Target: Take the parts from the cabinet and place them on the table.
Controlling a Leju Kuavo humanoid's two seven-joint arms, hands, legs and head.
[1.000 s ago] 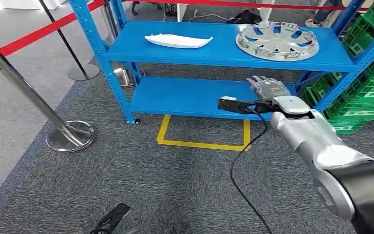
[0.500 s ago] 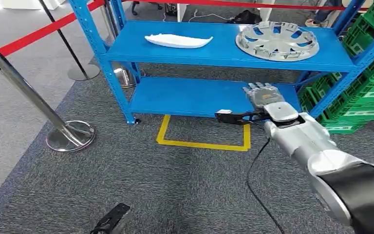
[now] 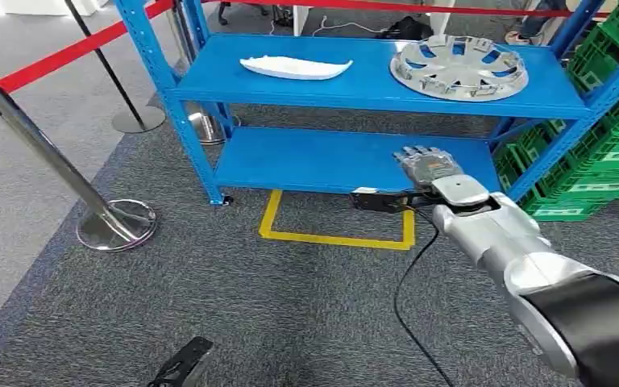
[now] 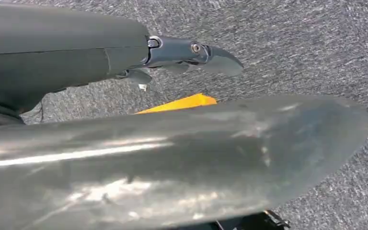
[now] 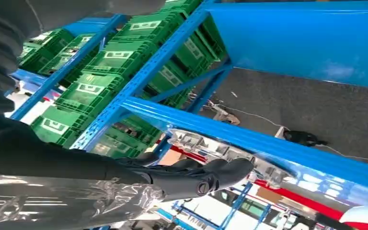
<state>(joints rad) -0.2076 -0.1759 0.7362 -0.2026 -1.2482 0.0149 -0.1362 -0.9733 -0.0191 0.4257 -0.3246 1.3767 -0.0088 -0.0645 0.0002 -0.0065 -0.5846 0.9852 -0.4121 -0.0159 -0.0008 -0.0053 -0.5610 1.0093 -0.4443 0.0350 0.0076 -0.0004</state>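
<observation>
Right hand (image 3: 425, 165), fingers spread and holding nothing, raised before the lower level of the blue rack (image 3: 346, 160). On the rack's top level: silver wheel cover (image 3: 459, 67) at right, white part (image 3: 295, 67) at left. Left hand holds nothing.

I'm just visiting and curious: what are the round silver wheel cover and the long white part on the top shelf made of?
Round silver wheel cover: probably silver-painted plastic; its sheen is soft, though metal is possible. Long white curved part: likely moulded plastic, smooth and matte.
</observation>
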